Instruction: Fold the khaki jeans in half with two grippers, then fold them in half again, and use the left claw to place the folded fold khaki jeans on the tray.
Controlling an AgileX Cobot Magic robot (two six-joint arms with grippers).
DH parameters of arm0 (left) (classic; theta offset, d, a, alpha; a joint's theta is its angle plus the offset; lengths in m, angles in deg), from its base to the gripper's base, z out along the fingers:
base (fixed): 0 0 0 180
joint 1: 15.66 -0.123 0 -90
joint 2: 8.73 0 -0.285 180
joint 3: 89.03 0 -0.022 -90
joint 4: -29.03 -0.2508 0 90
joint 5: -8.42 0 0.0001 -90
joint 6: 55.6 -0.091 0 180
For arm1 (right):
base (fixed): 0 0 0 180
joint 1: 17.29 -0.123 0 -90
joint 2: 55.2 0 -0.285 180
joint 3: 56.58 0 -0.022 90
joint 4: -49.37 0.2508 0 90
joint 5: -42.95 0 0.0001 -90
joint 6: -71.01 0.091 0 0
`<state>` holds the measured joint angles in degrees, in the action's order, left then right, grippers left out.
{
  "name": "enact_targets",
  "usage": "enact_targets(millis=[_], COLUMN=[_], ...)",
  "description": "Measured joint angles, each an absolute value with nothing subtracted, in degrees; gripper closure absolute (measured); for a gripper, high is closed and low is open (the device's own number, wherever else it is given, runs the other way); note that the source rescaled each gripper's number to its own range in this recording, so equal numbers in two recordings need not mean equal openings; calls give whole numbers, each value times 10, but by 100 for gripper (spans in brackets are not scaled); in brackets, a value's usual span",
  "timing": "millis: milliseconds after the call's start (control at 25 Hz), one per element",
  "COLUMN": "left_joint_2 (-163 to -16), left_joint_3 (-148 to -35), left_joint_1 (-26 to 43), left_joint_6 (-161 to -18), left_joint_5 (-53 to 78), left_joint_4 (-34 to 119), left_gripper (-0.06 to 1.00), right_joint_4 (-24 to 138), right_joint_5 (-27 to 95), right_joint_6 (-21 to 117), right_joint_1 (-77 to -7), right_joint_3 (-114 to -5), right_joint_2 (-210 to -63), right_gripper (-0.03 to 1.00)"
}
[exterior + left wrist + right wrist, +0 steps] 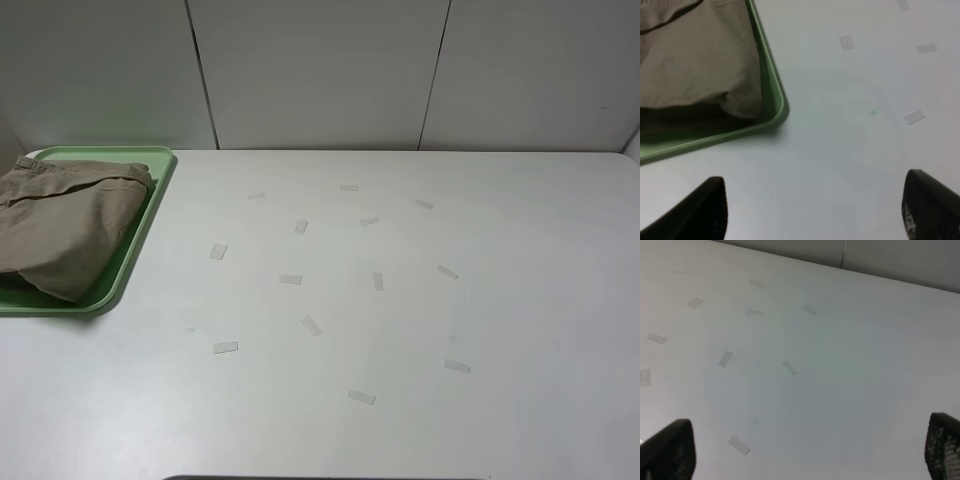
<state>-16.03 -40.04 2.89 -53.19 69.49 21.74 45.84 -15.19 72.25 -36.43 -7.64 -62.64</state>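
The khaki jeans (65,222) lie folded in a bundle on the pale-green tray (140,235) at the table's far left. In the left wrist view the same folded jeans (695,65) fill the tray (771,95), whose rounded corner shows. The left claw (815,212) hovers over bare table beside that corner, open and empty, apart from the tray. The right gripper (810,452) stands wide open above the table with nothing between its fingers. Neither arm appears in the exterior high view.
Several small strips of clear tape (311,325) are stuck across the white table (520,300). Grey wall panels (320,70) close off the back edge.
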Motion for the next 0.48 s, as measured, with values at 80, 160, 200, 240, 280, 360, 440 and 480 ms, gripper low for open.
enact_targets(millis=[80,160,200,240,280,360,440,480], left_joint_2=[-160,-160,-160,-160,-160,-160,-160,-160], left_joint_3=[-400,-400,-400,-400,-400,-400,-400,-400], left_joint_1=[29,29,29,29,29,29,29,29], left_joint_6=[-532,-532,-532,-532,-532,-532,-532,-532], left_joint_5=[695,695,695,695,695,695,695,695], left_joint_4=[217,217,217,217,217,217,217,217], left_gripper=[16,16,16,16,16,16,16,16], right_joint_4=[458,458,458,458,458,458,458,458], right_joint_5=[-152,-152,-152,-152,-152,-151,-151,-151], right_joint_6=[722,722,722,722,722,722,722,722], right_joint_1=[-364,-364,-364,-364,-364,-364,-364,-364], right_joint_3=[-76,-76,-76,-76,-76,-76,-76,-76], right_joint_2=[-626,-626,-626,-626,-626,-626,-626,-626], right_gripper=[-2,-2,-2,-2,-2,-2,-2,-2])
